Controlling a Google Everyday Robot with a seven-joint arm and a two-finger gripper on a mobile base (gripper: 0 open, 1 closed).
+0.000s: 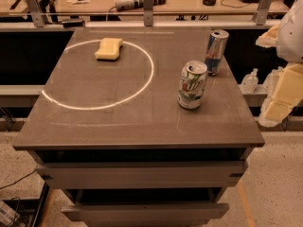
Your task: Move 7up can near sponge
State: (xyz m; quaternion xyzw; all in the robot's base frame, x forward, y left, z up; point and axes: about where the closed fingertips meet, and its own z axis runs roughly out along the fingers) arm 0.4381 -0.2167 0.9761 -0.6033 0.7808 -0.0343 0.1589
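Single high vantage: the one camera looks down from above and just in front of the worktop's (118, 103) near edge, facing its far edge at a steep forward tilt. It stands close. The whole top fills the middle of the frame with all four corners showing, the near edge widest. Drawer fronts (137, 175) show beneath that edge, with floor (279, 188) at either side. Past the far edge the view takes in a rail (94, 23) and a desk (184, 1) behind it. The end effector (279, 98) hangs at the frame's right margin, beyond the worktop's right edge.
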